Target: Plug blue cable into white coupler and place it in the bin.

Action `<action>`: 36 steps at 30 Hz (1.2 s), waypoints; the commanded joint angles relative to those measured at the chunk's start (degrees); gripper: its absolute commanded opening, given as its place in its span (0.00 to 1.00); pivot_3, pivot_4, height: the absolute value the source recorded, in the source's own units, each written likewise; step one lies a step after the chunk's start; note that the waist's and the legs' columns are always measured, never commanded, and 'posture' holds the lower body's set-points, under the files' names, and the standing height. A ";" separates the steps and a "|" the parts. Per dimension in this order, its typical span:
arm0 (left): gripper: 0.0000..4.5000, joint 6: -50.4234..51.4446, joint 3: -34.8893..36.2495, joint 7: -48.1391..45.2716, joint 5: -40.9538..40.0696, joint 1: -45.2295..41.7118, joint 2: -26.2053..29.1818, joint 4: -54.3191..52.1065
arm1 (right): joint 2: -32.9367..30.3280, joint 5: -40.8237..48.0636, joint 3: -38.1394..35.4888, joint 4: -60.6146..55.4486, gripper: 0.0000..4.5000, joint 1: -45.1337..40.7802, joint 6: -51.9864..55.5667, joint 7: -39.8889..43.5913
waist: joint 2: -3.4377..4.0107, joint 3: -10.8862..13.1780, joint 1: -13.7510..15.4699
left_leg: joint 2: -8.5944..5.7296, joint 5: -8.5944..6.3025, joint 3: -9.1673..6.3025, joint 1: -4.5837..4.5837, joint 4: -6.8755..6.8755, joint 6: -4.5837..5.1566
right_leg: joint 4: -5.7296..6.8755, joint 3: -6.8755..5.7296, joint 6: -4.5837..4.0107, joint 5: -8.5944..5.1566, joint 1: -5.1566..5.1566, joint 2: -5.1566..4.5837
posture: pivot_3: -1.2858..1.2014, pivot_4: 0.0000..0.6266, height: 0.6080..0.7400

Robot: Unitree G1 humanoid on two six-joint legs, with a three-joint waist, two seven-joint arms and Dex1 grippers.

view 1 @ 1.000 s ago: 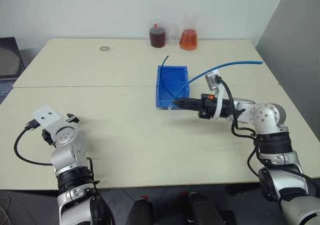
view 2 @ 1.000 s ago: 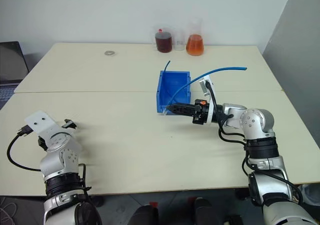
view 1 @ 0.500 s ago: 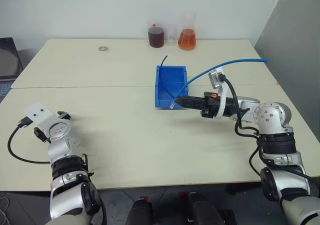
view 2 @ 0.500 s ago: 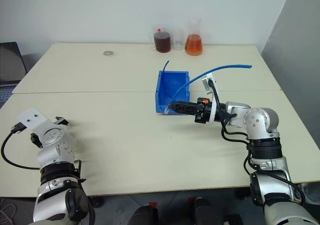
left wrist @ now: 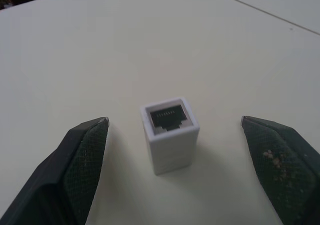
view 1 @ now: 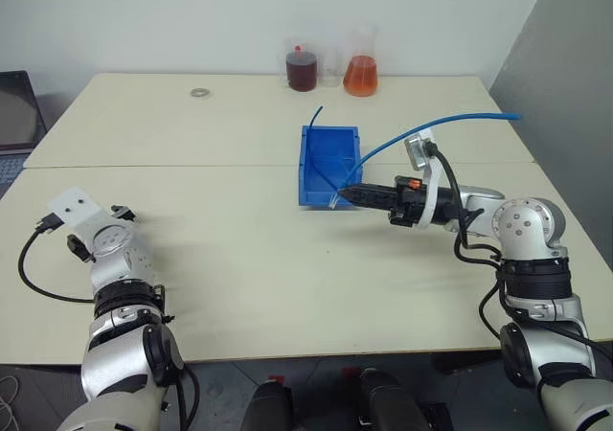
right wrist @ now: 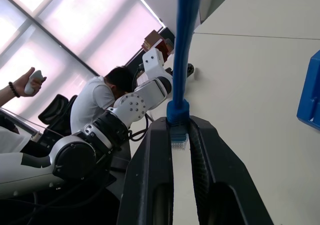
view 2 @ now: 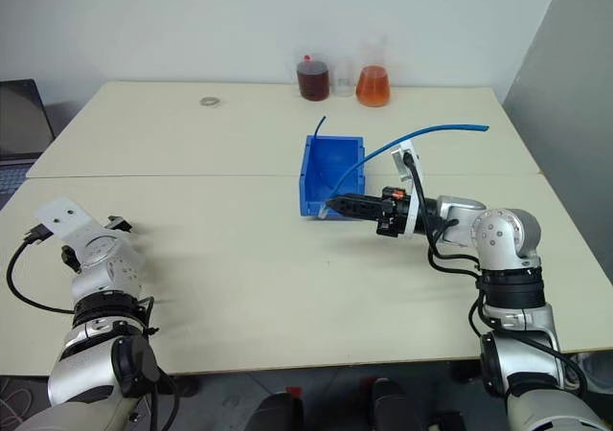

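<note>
White coupler [left wrist: 170, 134] stands upright on the worktop [view 1: 239, 249], socket up, between the spread fingers of the left pincer [left wrist: 182, 160], untouched. Right pincer [right wrist: 181, 150] is clamped on the blue cable [view 1: 421, 129] just behind its plug, at the bin [view 1: 327, 168], about three o'clock of the coupler. Risk: one finger landing first may topple the coupler, and the long cable's drag could twist the plug.
</note>
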 commanded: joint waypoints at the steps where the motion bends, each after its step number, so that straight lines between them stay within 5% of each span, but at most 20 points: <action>1: 0.99 -0.05 -0.11 1.02 -0.05 -1.03 0.68 -0.41 | -0.35 1.41 -1.43 -2.35 0.05 0.10 0.07 0.32 | 0.00 0.00 0.00 | 0.00 0.00 0.01 0.00 -0.01 0.00 | 0.01 0.01 0.00 0.00 0.00 0.00 | 0.52 0.24 1.00; 6: 0.99 1.04 -0.02 2.59 0.02 -0.15 0.45 -1.55 | -0.36 1.19 -1.70 -1.95 0.05 0.01 -0.24 0.23 | 0.00 0.00 -0.01 | 0.00 0.00 0.01 0.01 -0.01 0.00 | 0.02 0.01 0.00 0.00 0.00 0.00 | 0.52 0.24 1.00; 23: 0.19 4.04 0.66 5.20 -0.80 1.95 -0.46 -5.34 | -0.29 0.93 -1.73 -2.95 0.05 1.23 -0.78 0.08 | -0.01 0.00 -0.17 | 0.00 0.00 0.03 0.04 0.00 0.00 | 0.06 0.03 0.00 0.00 0.00 0.00 | 0.52 0.24 1.00; 28: 0.18 5.42 0.66 4.58 -1.37 2.88 -0.80 -7.08 | -0.33 0.74 -1.83 -2.74 0.05 1.18 -0.90 0.01 | -0.01 -0.01 -0.18 | 0.00 0.00 0.03 0.06 -0.01 0.00 | 0.07 0.04 0.00 0.00 0.01 0.00 | 0.52 0.24 1.00; 31: 0.18 7.79 -2.97 -1.49 -1.02 3.94 -0.48 -11.97 | -0.47 0.83 -2.01 -3.10 0.05 1.27 -0.79 -0.19 | 0.00 0.00 -0.17 | 0.00 0.00 0.04 0.06 -0.01 0.00 | 0.08 0.04 -0.01 0.00 0.00 0.00 | 0.52 0.24 1.00; 36: 0.18 15.61 -17.85 -34.25 -5.27 12.25 4.49 -32.15 | -1.48 0.48 -2.36 -3.53 0.05 0.62 -1.14 -0.10 | -0.01 0.00 0.07 | -0.02 0.07 -0.03 -0.04 0.00 -0.14 | 0.06 -0.05 -0.01 0.00 -0.01 -0.01 | 0.52 0.24 1.00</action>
